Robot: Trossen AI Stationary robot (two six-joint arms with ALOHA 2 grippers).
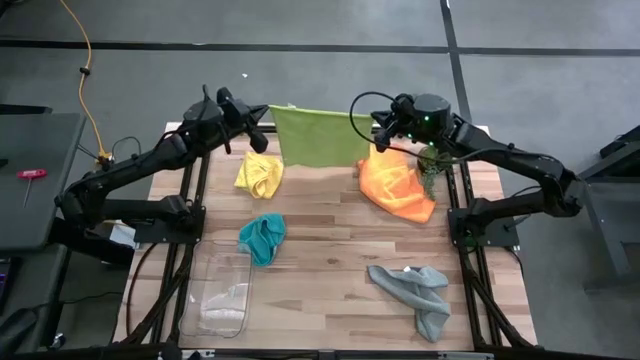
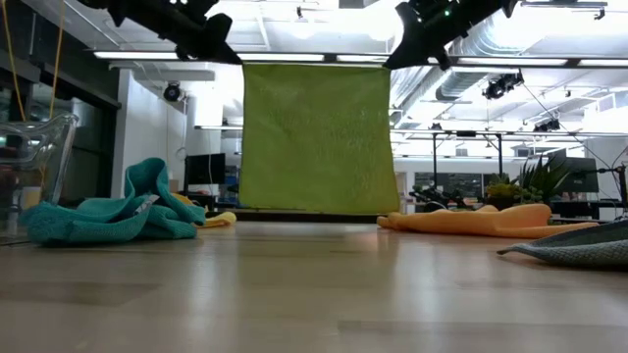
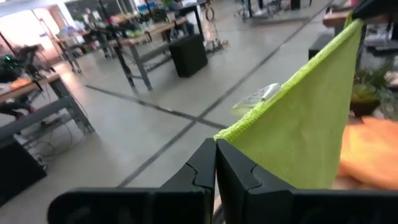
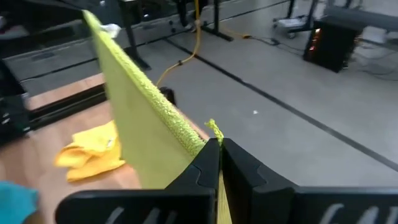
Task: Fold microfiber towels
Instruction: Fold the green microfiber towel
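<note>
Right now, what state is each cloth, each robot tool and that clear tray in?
Lime green towel: held up by two top corners, hanging flat, stretched between both tools.
Left tool: shut on one corner.
Right tool: shut on the other corner.
Yellow towel: crumpled on the table.
Orange towel: lying rumpled.
Teal towel: bunched up.
Grey towel: loosely crumpled.
Clear tray: empty, resting on the table.
</note>
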